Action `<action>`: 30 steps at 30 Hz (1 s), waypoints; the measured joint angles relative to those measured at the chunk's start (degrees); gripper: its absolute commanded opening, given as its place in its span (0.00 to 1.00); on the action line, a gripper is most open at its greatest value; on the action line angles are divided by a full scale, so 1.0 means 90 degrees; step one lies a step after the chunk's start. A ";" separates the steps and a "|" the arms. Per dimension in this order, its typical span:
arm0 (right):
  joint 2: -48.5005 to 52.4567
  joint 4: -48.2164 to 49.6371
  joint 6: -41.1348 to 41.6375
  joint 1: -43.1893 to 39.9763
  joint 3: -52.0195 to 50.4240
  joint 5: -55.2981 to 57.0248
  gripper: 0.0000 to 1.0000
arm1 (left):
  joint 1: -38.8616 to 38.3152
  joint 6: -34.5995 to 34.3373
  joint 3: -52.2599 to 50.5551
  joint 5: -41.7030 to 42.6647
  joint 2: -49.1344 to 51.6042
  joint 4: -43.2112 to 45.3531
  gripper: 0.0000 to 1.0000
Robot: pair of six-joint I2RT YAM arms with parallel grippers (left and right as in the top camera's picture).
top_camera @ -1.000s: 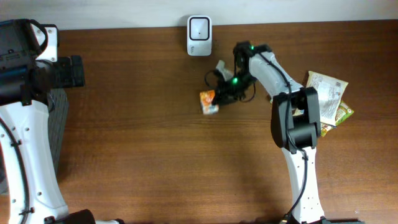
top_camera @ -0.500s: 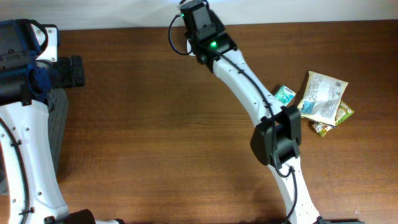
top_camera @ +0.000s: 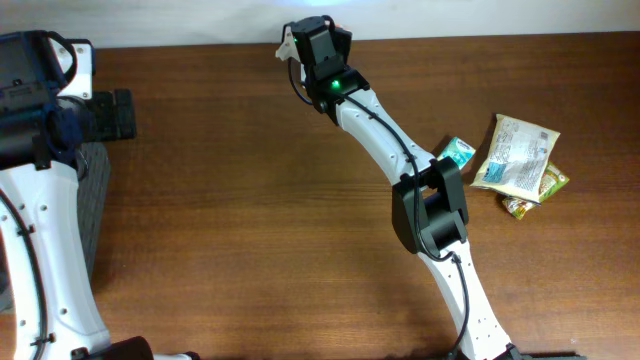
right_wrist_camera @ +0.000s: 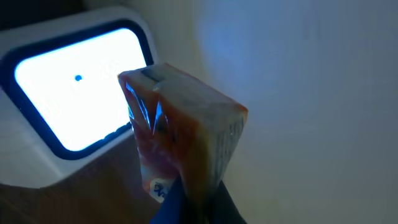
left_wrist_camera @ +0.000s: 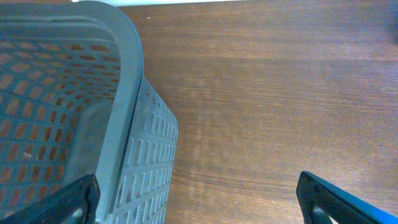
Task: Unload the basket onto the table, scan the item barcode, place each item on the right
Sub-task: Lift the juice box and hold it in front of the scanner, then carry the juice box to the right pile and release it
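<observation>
- Right claw clamps the pack before the lit scanner, upper left of frame; the scan looks underway.
- Left claw is wide and empty.
- No sign yet that it registered.

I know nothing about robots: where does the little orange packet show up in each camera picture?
Overhead: hidden under the right claw, top centre, at the table's far edge.
Left wrist: not in it; only grey basket and table.
Right wrist: centre, orange packet gripped before the lit scanner.
Shared landmark: the brown wooden table, plain in overhead and left wrist views.
</observation>
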 measured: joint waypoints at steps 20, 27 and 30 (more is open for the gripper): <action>-0.0012 -0.0032 0.0296 0.0002 0.0000 -0.0493 0.04 | 0.0000 0.0002 0.0000 0.0002 0.0000 0.0000 0.99; -0.1042 -0.1977 0.2144 0.0000 -0.0078 -0.1256 0.04 | 0.0000 0.0002 0.0000 0.0000 0.0000 0.0000 0.99; -0.2028 -0.3266 0.3667 -0.0022 -0.0073 -0.1940 0.04 | 0.0000 0.0002 0.0000 0.0000 0.0000 0.0002 0.99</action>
